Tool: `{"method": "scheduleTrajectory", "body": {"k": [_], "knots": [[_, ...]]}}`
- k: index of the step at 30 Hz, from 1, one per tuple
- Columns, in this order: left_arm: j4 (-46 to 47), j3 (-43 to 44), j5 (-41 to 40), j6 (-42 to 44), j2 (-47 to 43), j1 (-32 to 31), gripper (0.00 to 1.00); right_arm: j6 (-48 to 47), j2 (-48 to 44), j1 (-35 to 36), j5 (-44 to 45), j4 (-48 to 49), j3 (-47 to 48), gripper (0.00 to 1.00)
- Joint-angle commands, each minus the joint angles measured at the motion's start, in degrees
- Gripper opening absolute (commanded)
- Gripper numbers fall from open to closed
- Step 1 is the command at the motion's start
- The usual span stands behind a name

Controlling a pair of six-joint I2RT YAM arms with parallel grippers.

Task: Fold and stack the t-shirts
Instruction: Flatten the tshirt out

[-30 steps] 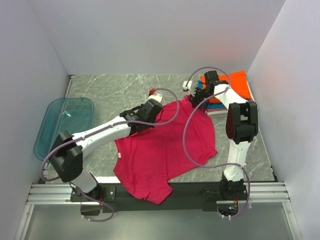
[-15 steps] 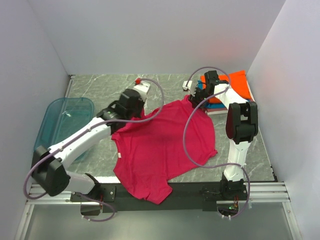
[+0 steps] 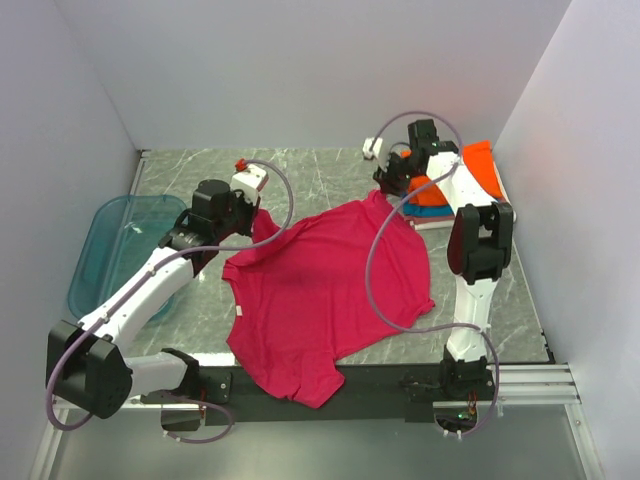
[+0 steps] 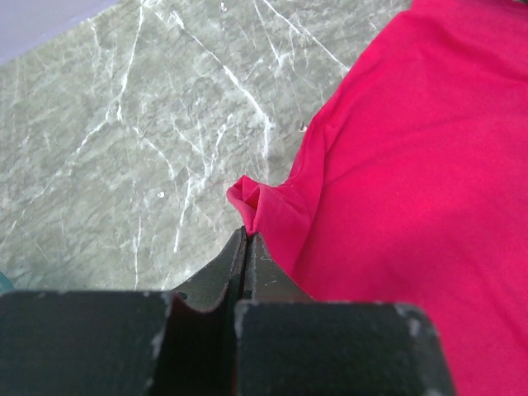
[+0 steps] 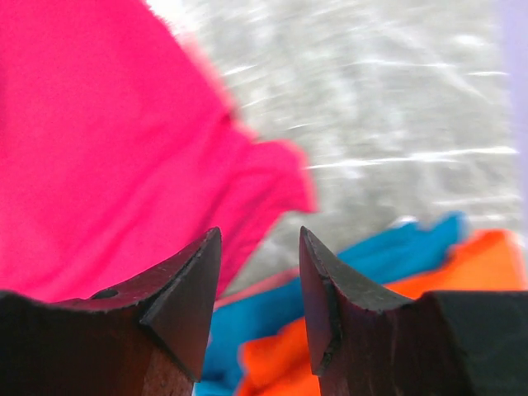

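Sleeve pulled leftward | left tool pinching magenta shirt | right tool parted (empty)

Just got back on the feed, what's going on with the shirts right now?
The left claw is shut on a sleeve tip of the magenta-red t-shirt, which lies mostly spread on the table, not yet folded. The right claw hangs open above a corner of the shirt's hem, holding nothing, next to the stack of folded shirts at the far right. The blue tray sits off to the left.
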Motion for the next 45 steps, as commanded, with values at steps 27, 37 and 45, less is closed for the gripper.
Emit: {"method": "scheduleTrajectory", "body": {"k": [27,37,45], "knots": [[5.05,-5.32,-0.70,3.27,-4.63,1.03,0.00,-6.39,17.00,3.39,16.06,-3.45,19.35,0.54],[5.05,-5.24,-0.61,3.09,-4.10,1.64,0.00,-6.83,18.67,3.48,13.69,-2.57,20.41,0.27],[5.93,-4.89,-1.84,2.74,-5.33,2.44,0.00,-6.48,8.48,3.48,13.25,3.40,12.33,0.00]]}}
